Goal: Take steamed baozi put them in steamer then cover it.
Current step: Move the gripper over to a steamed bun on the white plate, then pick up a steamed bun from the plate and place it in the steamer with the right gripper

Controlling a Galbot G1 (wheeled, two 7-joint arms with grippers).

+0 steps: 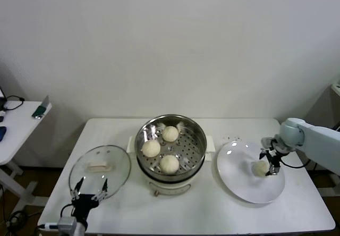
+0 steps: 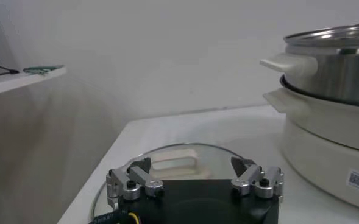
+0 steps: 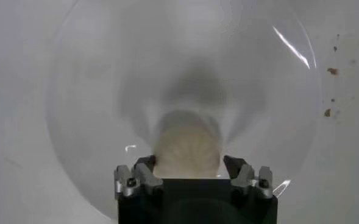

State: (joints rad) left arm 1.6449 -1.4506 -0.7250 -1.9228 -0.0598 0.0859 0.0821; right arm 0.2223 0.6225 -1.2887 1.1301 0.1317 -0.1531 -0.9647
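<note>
— Well, where are the steamed baozi at this moment?

— Three of them (image 1: 160,148) lie inside the steamer (image 1: 195,135), on its perforated floor. The fourth bun (image 1: 260,167) is on the white plate (image 1: 239,180), to the right of the steamer on the white table (image 1: 212,212).

— And the right gripper (image 1: 269,164)?

— It is down on the plate, and its fingers (image 3: 144,173) stand on both sides of the fourth bun, very close to it. Whether they already press the dough, one cannot tell; the bun rests on the plate.

— What about the cover (image 1: 119,167)?

— It lies flat on the table, to the left of the steamer, with its cream handle (image 1: 99,167) facing up.

— And the left gripper (image 1: 90,187)?

— It hangs near the front edge of the cover, with its jaws wide apart and nothing between them.
</note>
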